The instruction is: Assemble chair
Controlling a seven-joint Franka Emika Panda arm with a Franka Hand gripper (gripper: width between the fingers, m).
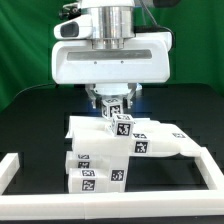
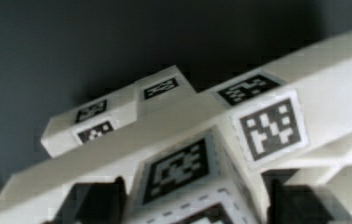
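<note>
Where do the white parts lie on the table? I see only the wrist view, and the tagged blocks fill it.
Observer: The chair parts sit bunched near the middle of the black table, directly under the claw.
Operator: What is near them?
Observer: A white border rail runs in front of them.
Operator: Which part sticks out?
Observer: A flat panel extends toward the exterior view's right.
</note>
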